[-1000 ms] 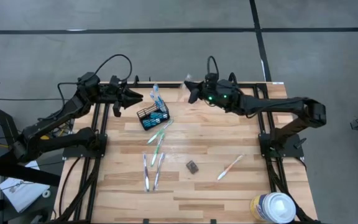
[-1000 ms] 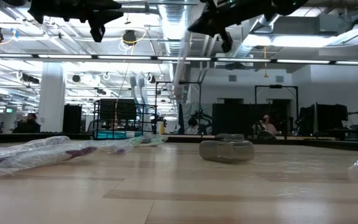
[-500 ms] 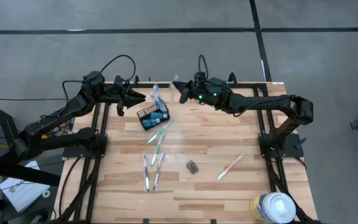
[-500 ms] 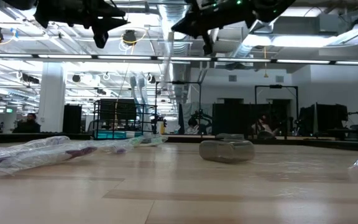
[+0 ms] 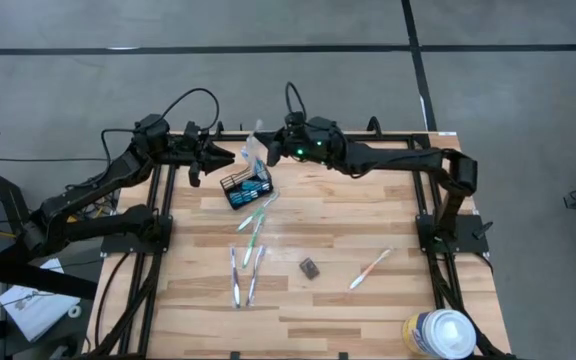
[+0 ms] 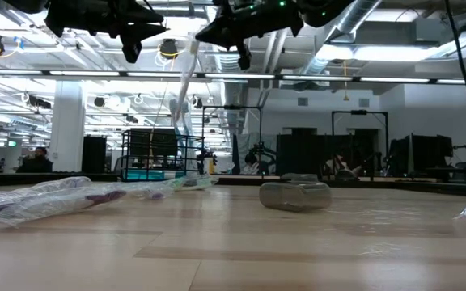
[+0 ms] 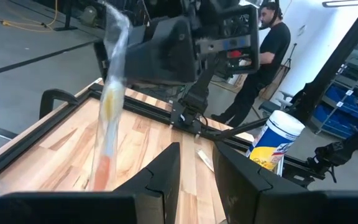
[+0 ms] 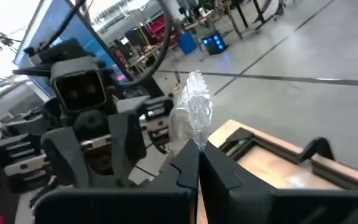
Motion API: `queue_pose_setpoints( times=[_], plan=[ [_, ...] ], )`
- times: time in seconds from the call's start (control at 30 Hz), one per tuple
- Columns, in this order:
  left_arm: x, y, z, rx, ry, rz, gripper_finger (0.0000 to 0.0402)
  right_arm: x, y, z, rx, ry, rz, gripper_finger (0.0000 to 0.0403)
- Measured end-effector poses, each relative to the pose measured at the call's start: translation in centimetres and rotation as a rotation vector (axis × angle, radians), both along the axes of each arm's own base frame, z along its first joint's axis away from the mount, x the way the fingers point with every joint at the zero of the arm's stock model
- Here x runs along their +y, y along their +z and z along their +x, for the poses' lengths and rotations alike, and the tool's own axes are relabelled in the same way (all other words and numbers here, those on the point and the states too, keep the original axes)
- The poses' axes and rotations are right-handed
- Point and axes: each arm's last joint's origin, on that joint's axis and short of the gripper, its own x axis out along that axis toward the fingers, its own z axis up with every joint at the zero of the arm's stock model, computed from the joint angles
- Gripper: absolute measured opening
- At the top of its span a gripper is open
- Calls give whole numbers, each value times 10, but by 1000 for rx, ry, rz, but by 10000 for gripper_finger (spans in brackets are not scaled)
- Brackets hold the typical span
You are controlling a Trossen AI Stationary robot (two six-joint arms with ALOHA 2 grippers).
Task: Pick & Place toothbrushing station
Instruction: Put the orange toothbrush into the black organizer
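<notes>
The black wire-mesh caddy (image 5: 246, 187) stands on the table near its far left, with blue-and-white tubes and a brush upright in it. My right gripper (image 5: 268, 150) is high above the table, just beyond the caddy's far side. It is shut on a toothbrush in a clear wrapper (image 7: 109, 93). My left gripper (image 5: 211, 160) is open and empty in the air left of the caddy, facing that toothbrush. Several wrapped toothbrushes (image 5: 245, 270) lie flat on the table's middle, one (image 5: 254, 218) beside the caddy and another (image 5: 371, 268) to the right. My right gripper pinches the clear wrapper's upper part (image 8: 194, 138) between its two fingers (image 8: 184, 167); the crinkled wrapper end (image 8: 191, 109) sticks out past the fingertips. The toothbrush (image 6: 188, 81) is lifted clear and hangs slanting below the gripper, over the table's far edge.
A small dark grey block (image 5: 309, 267) lies near the table's middle. A large white round canister (image 5: 438, 333) stands at the near right corner. The arms' black frames run along both side edges. A person (image 7: 266, 56) stands in the room beyond the table.
My right gripper has gone along the far edge toward the table's left, carrying the wrapped toothbrush, and now is close to the caddy and to my left gripper. The toothbrush stays lifted clear, hanging below the fingers.
</notes>
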Motion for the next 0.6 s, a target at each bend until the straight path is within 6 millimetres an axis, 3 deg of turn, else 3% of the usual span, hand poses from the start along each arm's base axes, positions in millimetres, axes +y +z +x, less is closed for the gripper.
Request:
queue_pose_setpoints(
  times=[0.13,0.6],
  plan=[
    [0,0,0,-1,0,1,90,2,7,-7,37,0,-19,0],
    [0,0,0,-2,-2,3,90,4,-1,-8,108,32,-19,0]
  ],
)
